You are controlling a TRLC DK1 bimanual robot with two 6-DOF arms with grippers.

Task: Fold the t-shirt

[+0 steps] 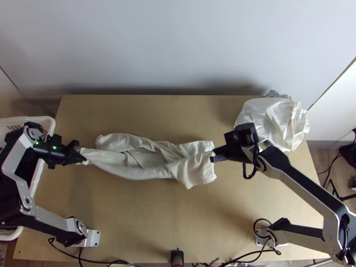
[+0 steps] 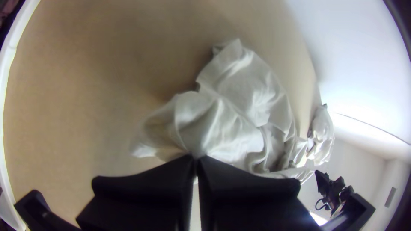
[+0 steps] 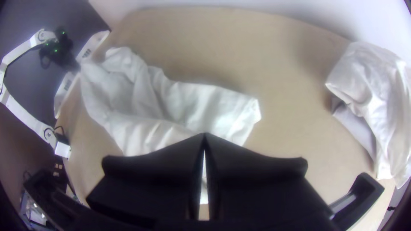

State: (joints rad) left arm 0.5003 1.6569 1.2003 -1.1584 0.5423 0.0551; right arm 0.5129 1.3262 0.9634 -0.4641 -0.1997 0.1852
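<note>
Off-white and rumpled, the t-shirt (image 1: 142, 171) stretches bunched across the middle of the table (image 1: 155, 222), and we've got only one end: left gripper (image 1: 81, 160) clamped on it, right gripper (image 1: 213, 159) empty above the other, fingers together on each! We're at the straightening stage, we reckon, no neat fold made; next we need an even pull, then a flat lay-down

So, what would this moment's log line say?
T-shirt: bunched | left gripper: holding one end | right gripper: empty above other end | crumpled cloth: far right
</note>
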